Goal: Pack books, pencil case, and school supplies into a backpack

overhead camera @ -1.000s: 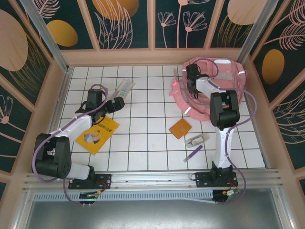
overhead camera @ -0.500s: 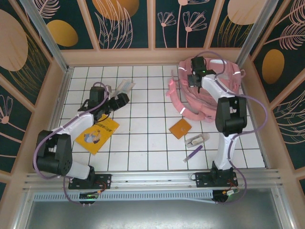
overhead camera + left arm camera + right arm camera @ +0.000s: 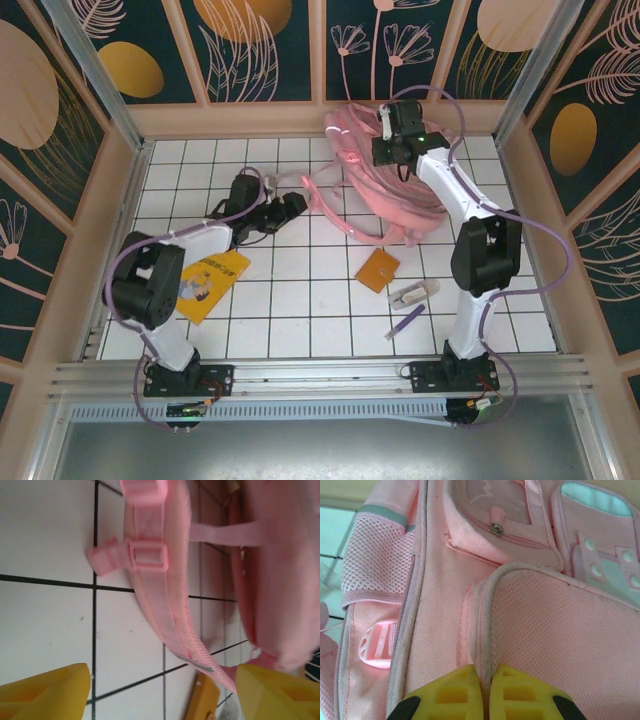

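Though the yellow-orange booklet (image 3: 210, 283) carries dark print and a bluish picture on its cover, the letters are too small to read from the top view. Counting across the white tiled table (image 3: 300, 320), I see two booklets, two small supplies and one backpack.

The yellow-orange booklet lies at 8 o'clock from the table's middle, beside the left arm. The small orange square booklet (image 3: 378, 269) lies at 4 o'clock. Just beyond it, toward the near edge, sit the whitish-grey chunky item (image 3: 413, 294) and the thin purple stick (image 3: 405, 322), close together but not touching. The pink backpack (image 3: 395, 195) sprawls at 1 o'clock by the far wall, with its straps trailing toward 9 o'clock.

The right gripper (image 3: 486, 687) is clamped on the backpack. In its wrist view the two yellow fingers (image 3: 450, 695) press together on a raised piped seam at the edge of a mesh pocket, with a zip pull farther up.

The left gripper (image 3: 288, 205) has its yellow fingers (image 3: 45, 695) spread wide and holds nothing. A pink strap with a buckle (image 3: 147, 555) lies just ahead of it, and the backpack's body is at its 2 o'clock. The yellow-orange booklet is at this gripper's 7 o'clock, well apart.
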You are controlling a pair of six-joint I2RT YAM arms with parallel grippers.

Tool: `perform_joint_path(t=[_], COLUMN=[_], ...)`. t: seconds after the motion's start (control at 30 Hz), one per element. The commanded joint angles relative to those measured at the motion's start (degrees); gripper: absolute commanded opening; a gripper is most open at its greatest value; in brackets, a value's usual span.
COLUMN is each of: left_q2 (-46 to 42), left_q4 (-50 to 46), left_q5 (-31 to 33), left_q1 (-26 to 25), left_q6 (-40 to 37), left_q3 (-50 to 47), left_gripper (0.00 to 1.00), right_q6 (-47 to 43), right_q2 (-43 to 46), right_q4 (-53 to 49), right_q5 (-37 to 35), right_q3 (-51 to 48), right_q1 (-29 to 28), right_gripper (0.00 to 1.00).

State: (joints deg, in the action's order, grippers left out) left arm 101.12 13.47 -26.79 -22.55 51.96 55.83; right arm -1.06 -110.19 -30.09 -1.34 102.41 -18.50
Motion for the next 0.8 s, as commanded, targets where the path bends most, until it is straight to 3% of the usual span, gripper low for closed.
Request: perform_joint_path(t=[0.0, 0.13, 0.2, 0.37, 0.53, 0.77], left_q2=[4.2, 9.5, 12.9, 22.1, 29.3, 34.5], left_q4=[0.6, -6.7, -8.9, -11.7, -18.9, -21.1], left_q5=[-0.1, 3.5, 5.5, 7.4, 14.2, 15.4], left_q1=[-0.5, -1.0, -1.0, -0.9, 0.0, 6.5], left_q6=[2.3, -0.7, -0.4, -1.8, -6.1, -4.9], left_q3=[5.5, 13.3, 16.8, 27.9, 40.1, 49.8], left_gripper=[0.7, 0.66, 0.59, 0.31, 0.0, 0.0], right_q6=[3.5, 5.0, 4.2, 3.7, 5.0, 17.2], right_q2=[2.0, 2.9, 3.7, 5.2, 5.2, 2.7], right_q4=[6.0, 6.5, 7.5, 10.6, 13.1, 18.3], right_q5=[4.5, 8.0, 8.4, 8.8, 9.7, 8.9], right_q3=[5.3, 5.2, 4.2, -0.3, -5.1, -9.2], right_q1=[-0.9, -1.7, -2.5, -4.1, -5.7, -9.5], right_gripper=[0.0, 0.0, 0.0, 0.0, 0.0, 0.0])
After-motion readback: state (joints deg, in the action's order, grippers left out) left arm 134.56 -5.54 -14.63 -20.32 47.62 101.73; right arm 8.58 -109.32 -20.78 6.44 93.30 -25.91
